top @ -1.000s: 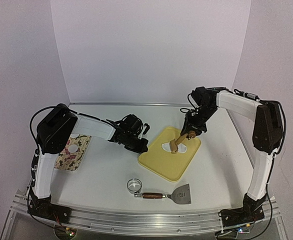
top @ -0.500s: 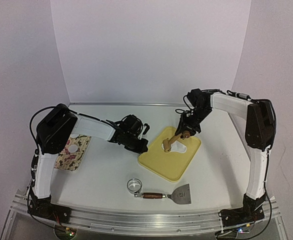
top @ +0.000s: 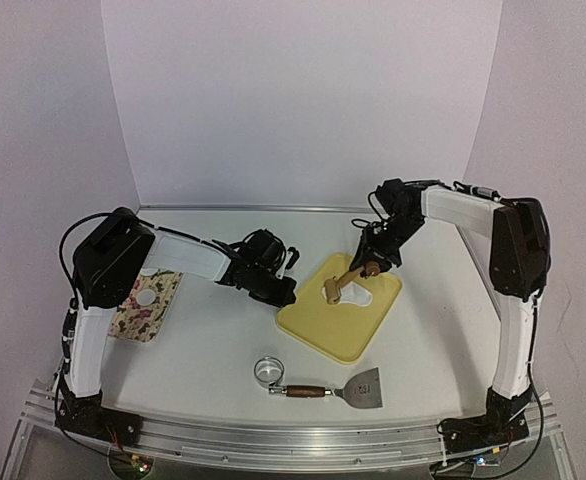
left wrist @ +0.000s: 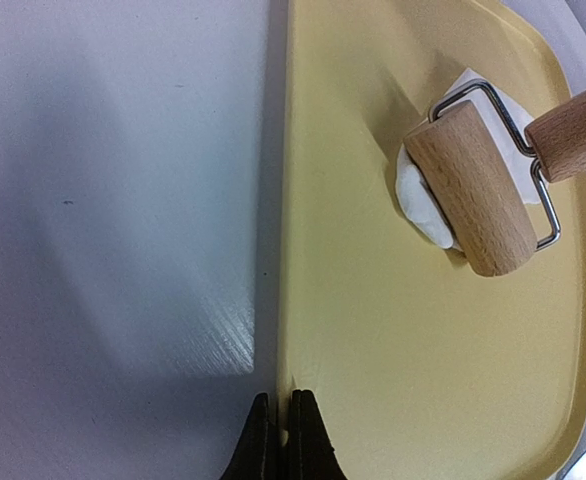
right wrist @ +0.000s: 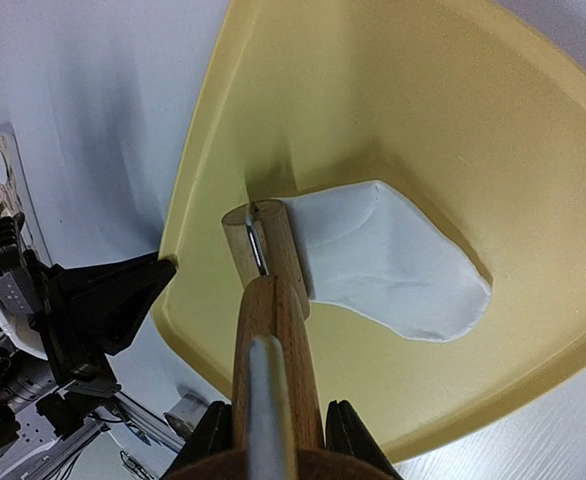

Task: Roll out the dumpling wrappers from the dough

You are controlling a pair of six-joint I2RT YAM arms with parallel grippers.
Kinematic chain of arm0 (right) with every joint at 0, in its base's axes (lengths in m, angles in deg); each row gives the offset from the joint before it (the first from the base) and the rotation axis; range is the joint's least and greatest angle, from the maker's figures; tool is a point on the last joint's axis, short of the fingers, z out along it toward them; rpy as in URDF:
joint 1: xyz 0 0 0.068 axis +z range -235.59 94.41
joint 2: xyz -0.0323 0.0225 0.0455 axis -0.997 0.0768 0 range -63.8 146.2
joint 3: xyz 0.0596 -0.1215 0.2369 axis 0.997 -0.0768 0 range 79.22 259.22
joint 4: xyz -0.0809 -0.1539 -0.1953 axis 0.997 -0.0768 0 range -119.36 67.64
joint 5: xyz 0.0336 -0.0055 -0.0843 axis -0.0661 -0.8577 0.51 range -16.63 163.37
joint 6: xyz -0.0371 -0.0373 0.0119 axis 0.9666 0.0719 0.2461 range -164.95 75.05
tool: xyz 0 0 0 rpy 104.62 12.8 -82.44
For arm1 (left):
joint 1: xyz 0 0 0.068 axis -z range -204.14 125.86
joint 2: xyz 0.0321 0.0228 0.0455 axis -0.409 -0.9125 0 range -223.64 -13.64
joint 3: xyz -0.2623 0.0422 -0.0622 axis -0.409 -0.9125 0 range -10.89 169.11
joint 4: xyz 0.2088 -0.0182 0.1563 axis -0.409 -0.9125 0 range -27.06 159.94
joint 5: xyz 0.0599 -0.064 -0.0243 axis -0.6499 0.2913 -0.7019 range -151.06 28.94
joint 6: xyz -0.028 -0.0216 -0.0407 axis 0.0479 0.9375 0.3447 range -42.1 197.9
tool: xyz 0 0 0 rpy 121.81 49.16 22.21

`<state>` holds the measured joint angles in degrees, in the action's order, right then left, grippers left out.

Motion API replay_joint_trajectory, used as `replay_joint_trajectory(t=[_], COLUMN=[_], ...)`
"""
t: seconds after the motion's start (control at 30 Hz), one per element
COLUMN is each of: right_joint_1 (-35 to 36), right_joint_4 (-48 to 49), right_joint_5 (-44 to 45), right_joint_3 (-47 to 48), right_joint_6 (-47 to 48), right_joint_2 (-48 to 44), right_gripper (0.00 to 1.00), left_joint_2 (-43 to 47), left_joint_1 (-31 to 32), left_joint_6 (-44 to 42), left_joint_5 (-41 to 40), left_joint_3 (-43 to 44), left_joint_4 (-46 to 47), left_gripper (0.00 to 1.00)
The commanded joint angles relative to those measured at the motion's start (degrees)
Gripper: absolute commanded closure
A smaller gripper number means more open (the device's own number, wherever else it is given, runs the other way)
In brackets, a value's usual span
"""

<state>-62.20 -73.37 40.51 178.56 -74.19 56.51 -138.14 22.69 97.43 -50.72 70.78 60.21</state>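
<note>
Top view: the left claw [top: 281, 291] is closed on the left edge of a yellow tray [top: 333, 325]. The right claw [top: 371, 266] grips the handle of a wooden roller [top: 335, 290], which lies on white dough [top: 363, 297] in the tray. Two round wrappers rest on a flowered mat [top: 158, 318], far left.

Left wrist view: closed fingers [left wrist: 263, 445] pinch the tray rim, and the roller partly covers the dough.

Right wrist view: fingers [right wrist: 208, 440] clamp the handle, with the roller at the dough's left edge.

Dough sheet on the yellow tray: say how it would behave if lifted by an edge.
The dough sheet looks thin and flat, so it would probably droop, not stay stiff. Pressed flush to the yellow tray by the wooden roller, it might stick and tear.
</note>
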Motion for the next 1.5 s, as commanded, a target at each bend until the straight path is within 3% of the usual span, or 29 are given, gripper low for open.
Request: replay_joint_trajectory(t=[0.0, 0.3, 0.53, 0.77, 1.17, 1.47], right_joint_1=[1.2, 2.7, 1.8, -3.2, -12.4, -9.7], right_joint_4=[0.1, 0.1, -2.5, -2.6, -2.8, -1.6], right_joint_5=[5.6, 7.6, 13.5, 16.2, 19.0, 13.9], right_joint_3=[-1.0, -0.5, -4.4, -15.6, -23.1, -19.2], right_joint_6=[0.1, -0.3, -2.6, -3.2, 0.7, 1.2], right_joint_2=[5.7, 7.4, 3.3, -2.4, -7.7, -4.0], right_gripper=[1.00, 1.00, 1.00, 1.00, 1.00, 1.00], left_joint_2=[-4.0, -4.5, -3.1, -1.1, -1.0, -1.4], left_joint_1=[1.0, 0.9, -0.7, -2.4, -2.9, -2.3], left_joint_6=[0.5, 0.5, 4.0, 4.3, 4.0, 0.7], left_joint_5=[0.9, 1.5, 0.2, -1.1, -1.4, 0.4], left_joint_3=[-3.0, -2.3, -5.8, -8.9, -8.1, -6.4], left_joint_4=[-10.7, -10.7, -10.2, -9.9, -10.3, -10.2], left_gripper=[1.00, 1.00, 1.00, 1.00, 1.00, 1.00])
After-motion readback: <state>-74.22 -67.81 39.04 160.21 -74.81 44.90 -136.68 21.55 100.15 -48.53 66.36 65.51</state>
